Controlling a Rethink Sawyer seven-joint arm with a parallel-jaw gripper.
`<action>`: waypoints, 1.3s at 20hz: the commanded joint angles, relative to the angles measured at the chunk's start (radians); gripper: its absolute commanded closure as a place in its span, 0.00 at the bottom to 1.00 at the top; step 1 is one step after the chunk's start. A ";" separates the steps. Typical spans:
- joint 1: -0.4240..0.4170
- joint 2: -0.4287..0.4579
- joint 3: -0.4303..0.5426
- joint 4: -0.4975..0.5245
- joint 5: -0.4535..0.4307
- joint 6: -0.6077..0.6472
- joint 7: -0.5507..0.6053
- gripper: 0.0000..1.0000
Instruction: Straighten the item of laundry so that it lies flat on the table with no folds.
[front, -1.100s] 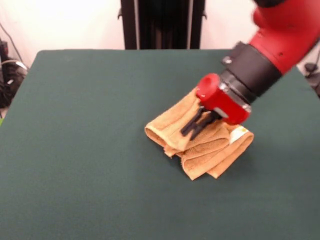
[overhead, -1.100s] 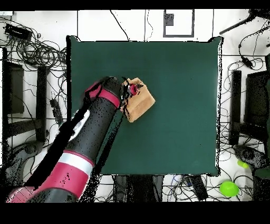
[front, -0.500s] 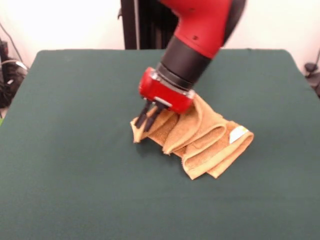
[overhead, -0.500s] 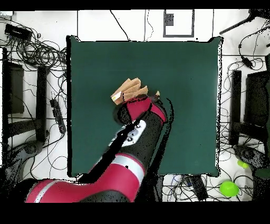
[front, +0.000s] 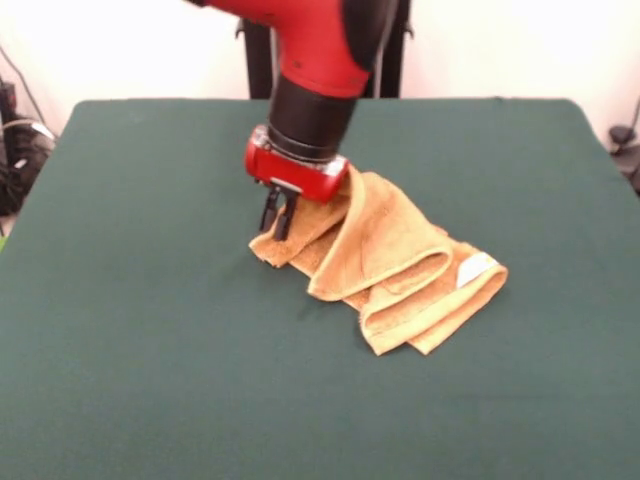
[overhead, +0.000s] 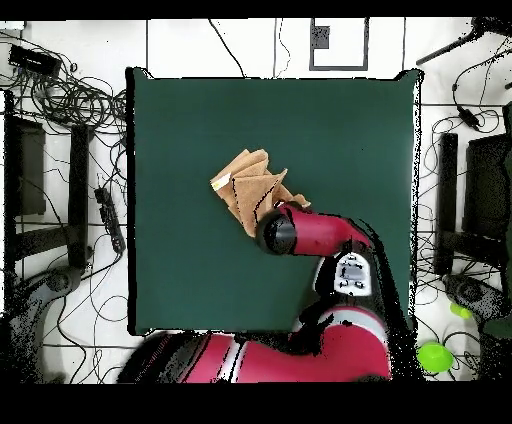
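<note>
Green table (front: 140, 330), jaws (front: 275, 215) clamped on lifted edge of still-folded towel (front: 400, 270).

The orange-tan towel (front: 385, 265) is lying rumpled in several folds near the middle of the green worktop (front: 150, 330), its left corner lifting upward, white label (front: 474, 269) showing at right.

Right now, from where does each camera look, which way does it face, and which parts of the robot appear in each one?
Front view: sits across the table, low and facing the robot; shows the red and black forearm coming from above and the gripper at the towel.
Overhead view: looks straight down on the table; shows the arm entering from the bottom edge, covering the gripper.
Shared: both show the folded towel, the table and the arm.
</note>
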 joint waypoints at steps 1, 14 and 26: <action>-0.154 -0.063 0.415 0.341 -0.063 -0.146 0.050 1.00; -0.076 -0.101 0.349 0.341 -0.287 -0.332 0.034 1.00; 0.077 -0.050 0.214 0.204 -0.441 -0.426 0.008 1.00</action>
